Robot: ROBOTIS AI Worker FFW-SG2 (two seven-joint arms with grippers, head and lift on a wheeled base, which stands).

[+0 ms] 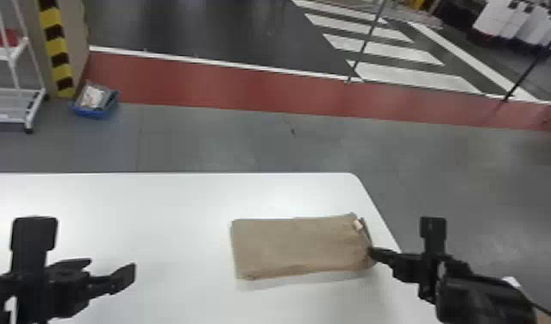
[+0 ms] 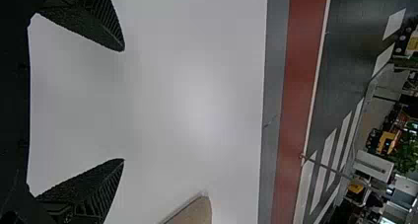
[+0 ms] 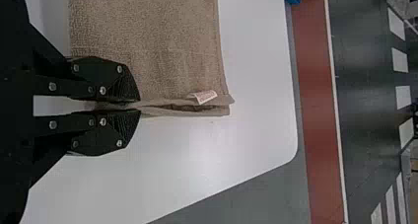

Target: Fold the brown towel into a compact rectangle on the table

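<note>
Pinching the near right corner of the brown towel (image 1: 300, 246), the right gripper (image 3: 140, 105) has its two flat black fingers pressed together on the cloth. Doing this step well likely means trapping every layer in that pinch, lifting the end just enough to clear the cloth beneath, and carrying it leftward in a low, level arc so its edge lands square on the opposite end. One risk is the ungripped far corner, where the layers gape slightly beside a small white label (image 3: 203, 96); it could trail and skew the fold. From there the towel stretches left as a long, layered rectangle, lying on the white table (image 1: 158, 207) near its right edge. Farther left, well apart from the towel, the left gripper (image 2: 123, 105) hangs over the table, its fingers spread wide with nothing between them.
</note>
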